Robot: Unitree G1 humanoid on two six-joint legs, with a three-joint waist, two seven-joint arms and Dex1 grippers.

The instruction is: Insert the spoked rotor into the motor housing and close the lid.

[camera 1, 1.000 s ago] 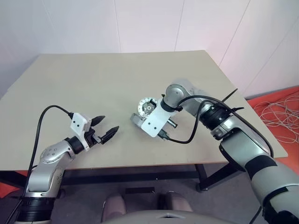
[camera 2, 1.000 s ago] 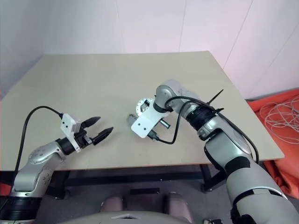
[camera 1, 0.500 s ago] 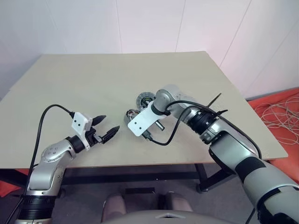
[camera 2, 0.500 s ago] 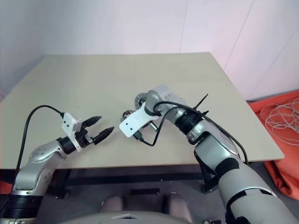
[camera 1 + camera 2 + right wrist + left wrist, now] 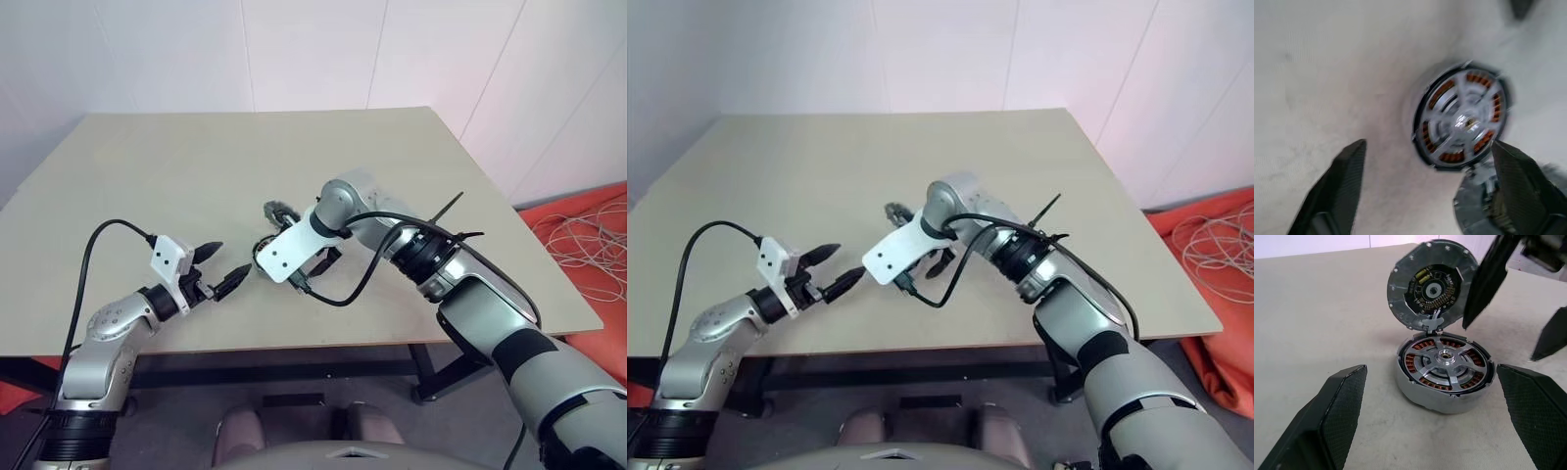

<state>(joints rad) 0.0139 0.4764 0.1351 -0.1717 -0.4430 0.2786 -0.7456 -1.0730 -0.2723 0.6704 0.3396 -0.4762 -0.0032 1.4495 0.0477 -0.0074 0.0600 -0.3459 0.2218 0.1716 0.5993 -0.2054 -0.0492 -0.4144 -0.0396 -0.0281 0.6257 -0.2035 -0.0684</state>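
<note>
Spoked rotor (image 5: 1445, 363): a shiny silver wheel with a central hub sat inside the motor housing, copper windings showing between its spokes.
Motor housing (image 5: 1442, 399): a round, shallow silver-walled case rested flat on the table, near the middle of the front half.
Lid (image 5: 1431, 284): a round grey disc stood upright at the housing's far edge, joined to it at a small hinge-like tab. Its inner face, with a black centre and small parts around it, faced the left wrist camera. It was not closed.
Right gripper (image 5: 1425, 196): it hung above the housing, pointing steeply down. Its 2 black fingers were spread wide apart, 1 to each side of the housing, holding nothing.
Left gripper (image 5: 224, 268): it hovered low over the table, just beside the housing, pointing level toward it. Its 2 black fingers were wide apart and empty.
Table (image 5: 176, 166): a plain beige top.
Floor: orange matting with coiled white cable (image 5: 588, 240) lay off the table's right side.
</note>
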